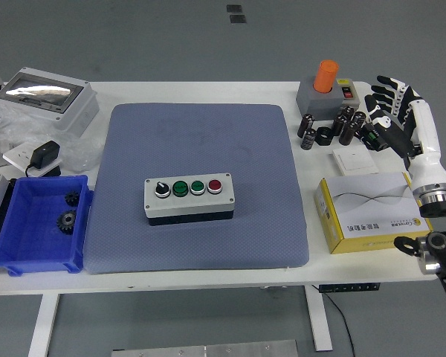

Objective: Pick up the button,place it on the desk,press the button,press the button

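Observation:
A grey button box [187, 198] lies in the middle of the blue-grey mat [201, 134]. Its top carries a black selector knob [162, 189], two green buttons [181, 188] and a red button [215, 186]. My right hand [395, 108] comes in from the right edge, fingers spread and holding nothing. It hovers over the table's right side, above the black capacitors [348, 125], well to the right of the button box. My left arm is out of view.
A grey block with an orange cylinder [327, 76] stands at the back right. A yellow and white carton [372, 213] lies at the front right, a white plate [355, 161] behind it. At left are a blue bin [37, 222] with gears, a grey enclosure [43, 97] and a black adapter [46, 156].

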Tool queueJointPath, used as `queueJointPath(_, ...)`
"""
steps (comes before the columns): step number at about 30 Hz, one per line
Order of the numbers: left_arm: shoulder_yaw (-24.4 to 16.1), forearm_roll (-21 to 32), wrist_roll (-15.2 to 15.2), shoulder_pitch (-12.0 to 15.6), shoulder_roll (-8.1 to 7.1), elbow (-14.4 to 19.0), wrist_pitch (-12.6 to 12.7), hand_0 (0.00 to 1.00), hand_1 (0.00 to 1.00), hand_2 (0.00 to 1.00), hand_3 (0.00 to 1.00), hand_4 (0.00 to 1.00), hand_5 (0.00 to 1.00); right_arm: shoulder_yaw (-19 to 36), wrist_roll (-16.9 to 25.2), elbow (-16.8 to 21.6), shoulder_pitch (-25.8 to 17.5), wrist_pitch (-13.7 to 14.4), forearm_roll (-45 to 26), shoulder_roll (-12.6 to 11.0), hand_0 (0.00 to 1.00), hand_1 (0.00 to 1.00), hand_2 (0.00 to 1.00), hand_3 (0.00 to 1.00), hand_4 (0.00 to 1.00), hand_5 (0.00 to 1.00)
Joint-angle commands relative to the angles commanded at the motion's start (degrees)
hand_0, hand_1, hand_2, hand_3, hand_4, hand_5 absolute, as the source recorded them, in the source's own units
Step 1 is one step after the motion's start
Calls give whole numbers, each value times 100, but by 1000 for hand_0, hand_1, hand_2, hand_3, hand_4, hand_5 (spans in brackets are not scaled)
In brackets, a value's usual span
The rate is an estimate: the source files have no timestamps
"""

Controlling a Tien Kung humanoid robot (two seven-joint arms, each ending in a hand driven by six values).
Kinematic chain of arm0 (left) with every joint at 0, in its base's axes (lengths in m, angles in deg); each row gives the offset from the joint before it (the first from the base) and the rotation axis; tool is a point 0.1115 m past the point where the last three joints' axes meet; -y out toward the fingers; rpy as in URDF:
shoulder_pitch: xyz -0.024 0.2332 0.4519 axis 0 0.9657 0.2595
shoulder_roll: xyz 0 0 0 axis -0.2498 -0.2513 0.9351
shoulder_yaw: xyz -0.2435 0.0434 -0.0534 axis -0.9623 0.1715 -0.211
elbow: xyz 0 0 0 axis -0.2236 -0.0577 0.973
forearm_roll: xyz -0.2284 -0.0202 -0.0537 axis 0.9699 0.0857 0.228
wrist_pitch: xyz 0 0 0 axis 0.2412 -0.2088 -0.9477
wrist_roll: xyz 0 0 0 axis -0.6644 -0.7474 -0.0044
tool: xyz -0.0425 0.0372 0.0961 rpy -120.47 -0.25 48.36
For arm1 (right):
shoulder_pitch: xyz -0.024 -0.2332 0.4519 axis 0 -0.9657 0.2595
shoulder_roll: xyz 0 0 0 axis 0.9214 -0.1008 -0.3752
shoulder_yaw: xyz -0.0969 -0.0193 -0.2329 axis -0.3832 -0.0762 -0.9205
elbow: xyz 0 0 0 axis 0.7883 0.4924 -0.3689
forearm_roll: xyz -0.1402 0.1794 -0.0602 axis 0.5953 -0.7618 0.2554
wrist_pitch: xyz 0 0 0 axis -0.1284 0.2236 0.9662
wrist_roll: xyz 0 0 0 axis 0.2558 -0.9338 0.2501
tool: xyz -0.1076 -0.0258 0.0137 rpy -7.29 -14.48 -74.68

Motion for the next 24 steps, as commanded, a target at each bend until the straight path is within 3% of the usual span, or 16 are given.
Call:
queueJointPath(10, -45, -67, 166, -97, -59, -85, -26, 700, 684, 680, 809, 702, 860, 121, -82, -22, 39, -27, -27, -38, 748, 795, 831, 889, 794, 398)
queueJointPath(24, -110, -175, 238, -149, 19, -125, -63, 700, 684, 681, 813, 701, 859, 96, -225, 82, 113, 101, 376, -103, 749, 801, 846, 890, 774, 381)
